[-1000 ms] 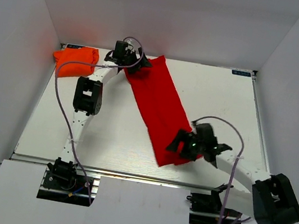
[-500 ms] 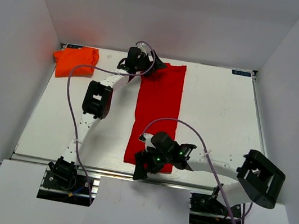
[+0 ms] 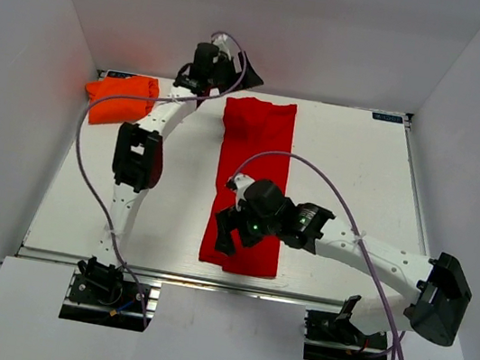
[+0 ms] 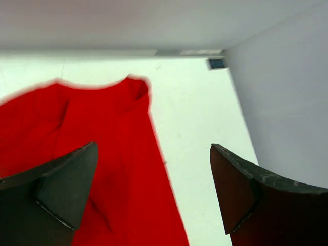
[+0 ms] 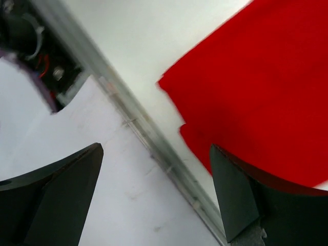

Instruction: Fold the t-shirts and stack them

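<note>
Lying folded in the far left corner was the orange shirt (image 3: 120,99), and the left gripper (image 3: 232,74) hung with fingers spread near the far end of the red shirt (image 3: 257,155), a long folded strip mid-table. The right gripper (image 3: 228,231), fingers likewise spread and holding nothing, reached over its near end; a blue sticker (image 3: 389,118) far right was unreadable.

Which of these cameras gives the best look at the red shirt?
The top external view: the red t-shirt lies nearly whole there, a long strip, with the right arm covering part of it. The left wrist view shows only its far end, the right wrist view only a corner.
</note>
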